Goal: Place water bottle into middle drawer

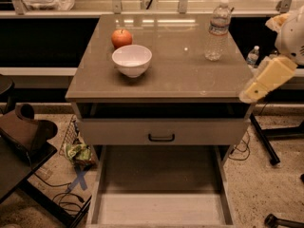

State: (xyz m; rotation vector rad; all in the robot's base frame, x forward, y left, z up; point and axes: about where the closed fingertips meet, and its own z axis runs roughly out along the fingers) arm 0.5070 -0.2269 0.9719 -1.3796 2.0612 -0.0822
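Cream-yellow pincer point(251, 91) right of the grey-brown table point(190, 68); red apple point(122, 38), white bowl point(132, 60), clear water bottle point(217, 30).

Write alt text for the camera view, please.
A clear ribbed plastic water bottle stands back right on a grey-brown cabinet top, above the wide grey-beige middle drawer, shut. The robot's cream gripper hangs beside the cabinet's right edge, apart from the bottle.

The gripper point(249, 95) hangs at the view's right edge, tilted down-left; its pale arm point(274, 71) rises up-right behind it.
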